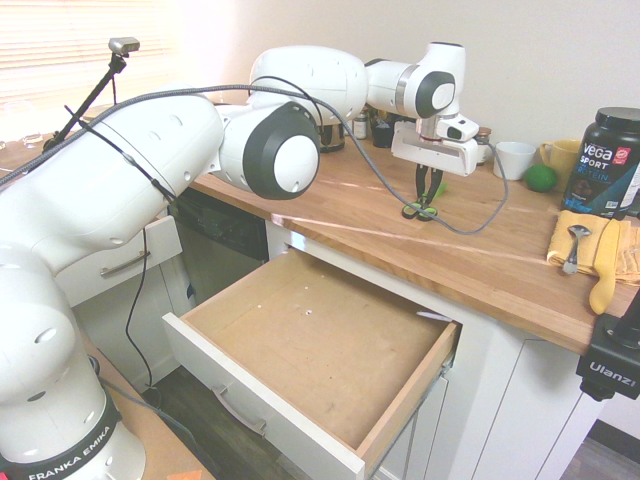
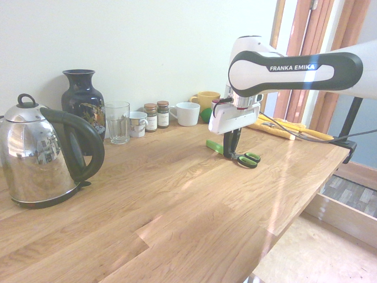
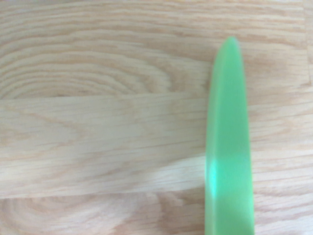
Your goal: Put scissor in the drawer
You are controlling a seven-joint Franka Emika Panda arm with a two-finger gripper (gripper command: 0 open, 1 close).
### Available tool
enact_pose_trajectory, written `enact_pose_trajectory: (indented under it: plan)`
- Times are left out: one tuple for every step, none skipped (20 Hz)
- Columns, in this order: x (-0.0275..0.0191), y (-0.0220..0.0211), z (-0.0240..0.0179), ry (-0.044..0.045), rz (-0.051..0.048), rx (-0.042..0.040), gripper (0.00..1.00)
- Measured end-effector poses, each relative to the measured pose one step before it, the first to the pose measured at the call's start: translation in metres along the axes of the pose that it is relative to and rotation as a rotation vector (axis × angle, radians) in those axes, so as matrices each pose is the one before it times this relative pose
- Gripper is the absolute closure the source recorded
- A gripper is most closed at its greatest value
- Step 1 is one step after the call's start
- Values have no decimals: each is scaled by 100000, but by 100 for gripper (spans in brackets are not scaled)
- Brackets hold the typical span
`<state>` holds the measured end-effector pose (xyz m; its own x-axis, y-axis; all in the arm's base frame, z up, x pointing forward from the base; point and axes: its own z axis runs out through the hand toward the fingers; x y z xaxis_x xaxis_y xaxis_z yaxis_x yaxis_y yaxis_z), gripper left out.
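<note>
Pulled fully out below the countertop's point(image 1: 470, 262) front edge, the drawer point(image 1: 320, 345) shows a bare wooden floor open from above, with the white arm's point(image 1: 120, 190) bulk beside it. On the counter, the gripper point(image 2: 231, 154) points straight down with its fingers clamped on the scissor point(image 2: 235, 154), which lies flat on the wood, green blade cover toward the wall. Behind stand a kettle point(image 2: 41, 156), vase point(image 2: 82, 100), glass point(image 2: 117, 122), mugs point(image 2: 187, 113) and spice jars point(image 2: 156, 115), well apart from the scissor.
</note>
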<state>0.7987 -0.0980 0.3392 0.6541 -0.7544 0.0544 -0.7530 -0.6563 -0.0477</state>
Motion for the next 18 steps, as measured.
enact_pose_trajectory:
  plan:
    - [1, 0, -13, -8, 116, 31, 100]
    - [4, 2, -10, -8, 115, 36, 100]
    - [13, 11, -23, 6, 113, 51, 100]
    - [20, 12, -43, 41, 114, 86, 100]
    - [20, 7, -111, 107, 133, 125, 100]
    - [32, 15, -205, 173, 248, 199, 100]
    - [36, 8, -359, 269, 374, 345, 100]
    - [35, 0, -508, 342, 405, 482, 100]
    - [38, 7, -666, 412, 303, 545, 100]
    - [35, 16, -727, 397, 189, 533, 100]
    - [26, 13, -712, 397, 128, 497, 100]
    - [20, 24, -717, 321, 129, 450, 100]
    - [35, 30, -634, 298, 120, 500, 100]
    - [47, 37, -552, 291, 123, 467, 100]
    - [68, 58, -512, 330, 137, 401, 100]
    - [76, 81, -458, 260, 145, 278, 100]
    - [94, 115, -412, 193, 190, 185, 100]
    - [99, 126, -366, 148, 199, 130, 100]
